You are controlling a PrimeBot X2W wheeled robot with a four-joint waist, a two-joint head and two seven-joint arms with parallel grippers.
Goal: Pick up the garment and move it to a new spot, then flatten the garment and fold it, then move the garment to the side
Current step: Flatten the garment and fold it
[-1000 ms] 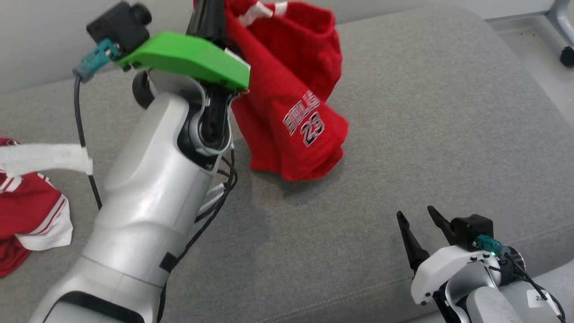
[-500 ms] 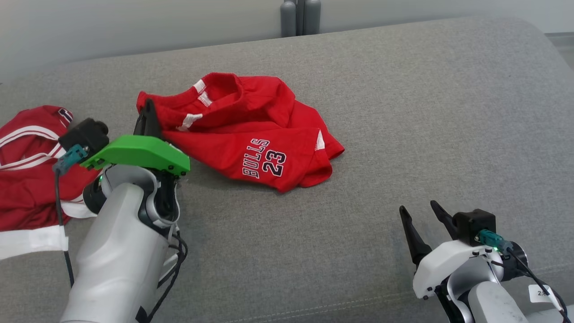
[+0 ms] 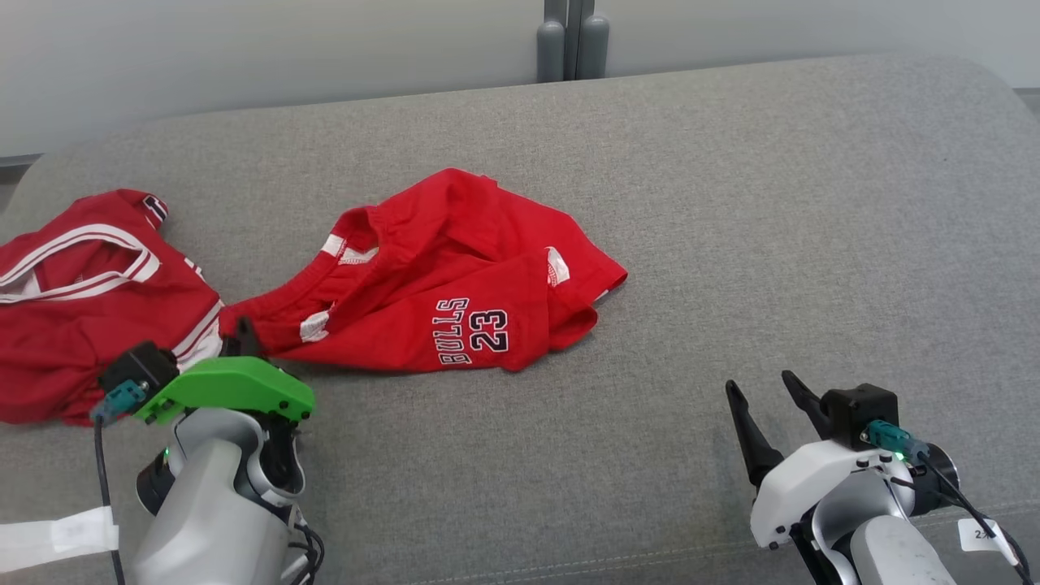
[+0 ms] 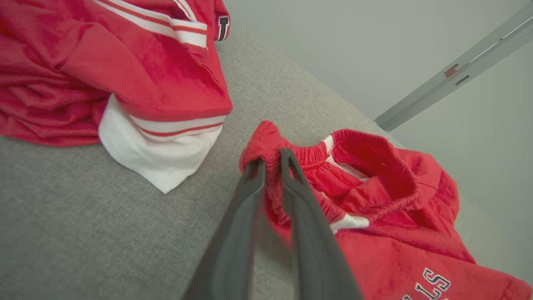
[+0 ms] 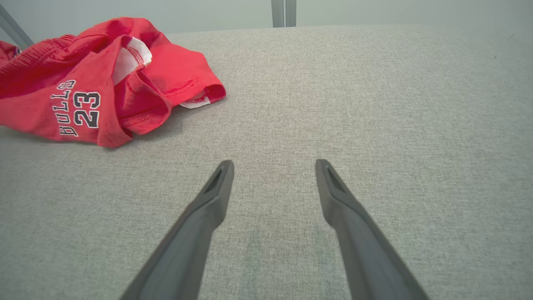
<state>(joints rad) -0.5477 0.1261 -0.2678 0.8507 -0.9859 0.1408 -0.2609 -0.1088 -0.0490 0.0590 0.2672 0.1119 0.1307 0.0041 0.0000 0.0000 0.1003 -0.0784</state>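
Pinching: the left gripper (image 4: 270, 156) has its two dark fingers drawn nearly together on the garment (image 3: 455, 276), with red waistband cloth filling the narrow slit between them.
Garment: red shorts printed "BULLS 23", lying crumpled on the grey cushion (image 3: 731, 203), just toward 10 o'clock from the centre of the head view. The waistband end points to 8 o'clock and the hem to 3 o'clock.
Grip point: the corner of the elastic waistband at the garment's 8 o'clock tip. Whether that corner is lifted off the cushion cannot be told.
Left arm: at 8 o'clock in the head view, its green cover (image 3: 227, 386) over the wrist, fingertips pointing toward 12 o'clock.
Right gripper (image 3: 760, 386): at 4 o'clock in the head view, jaws spread wide and holding nothing, with bare cushion between them. It is well apart from the garment, which in the right wrist view lies at 10 o'clock.
Second red garment (image 3: 89, 309): red with white stripes and a white lining, heaped at 9 o'clock, its edge just beside the pinched waistband corner.
White strap (image 3: 57, 532): at 8 o'clock by the frame edge.
Grey posts (image 3: 573, 41): at 12 o'clock, behind the cushion.
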